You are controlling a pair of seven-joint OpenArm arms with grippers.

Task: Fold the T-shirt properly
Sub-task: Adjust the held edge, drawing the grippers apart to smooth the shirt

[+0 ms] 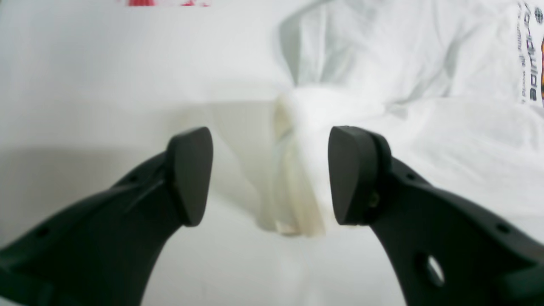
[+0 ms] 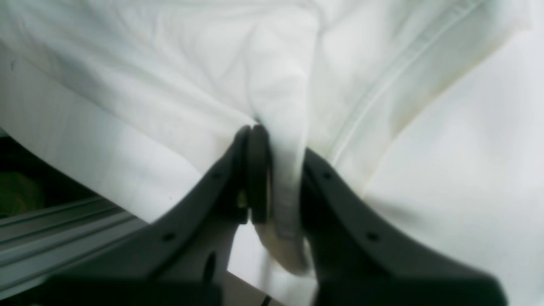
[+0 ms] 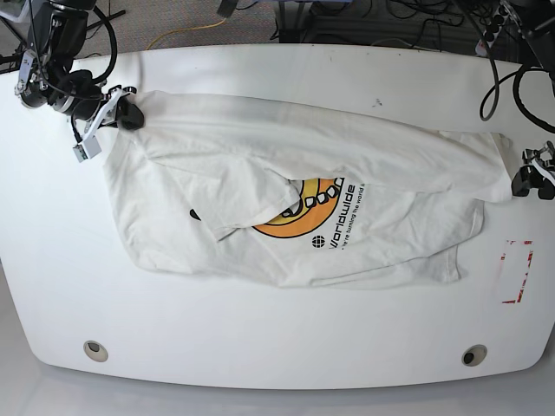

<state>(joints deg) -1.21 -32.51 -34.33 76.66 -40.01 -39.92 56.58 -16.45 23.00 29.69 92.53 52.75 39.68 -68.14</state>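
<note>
Left hand [image 1: 270,176] stands with its jaws well apart around a bunched corner of the T-shirt [image 3: 286,195], the gathered cloth lying loose between the pads and gripped by neither. Across the worktop [image 3: 277,347], the right hand [image 2: 276,178] is pinched together on a rolled fold of the same garment near a stitched hem, at the far corner where the worktop's edge drops away.

Spread across the middle of the worktop, the T-shirt lies with its long axis running side to side in the base view, from one hand to the other. Its upper edge is drawn over into a long diagonal flap that partly covers the round orange chest graphic [image 3: 305,206], and the black lettering [image 3: 338,217] slants up toward the left hand's side. Which end is collar and which is hem cannot be told from the crumpled outline.

With only one corner held, the risk is a lopsided pull: should the right hand move, the freed end would probably drag, and the flap could slide further askew. The bunched corner may also slump flat, making a clean re-grip there harder. Cloth near the worktop's edge could slip over it.
</note>
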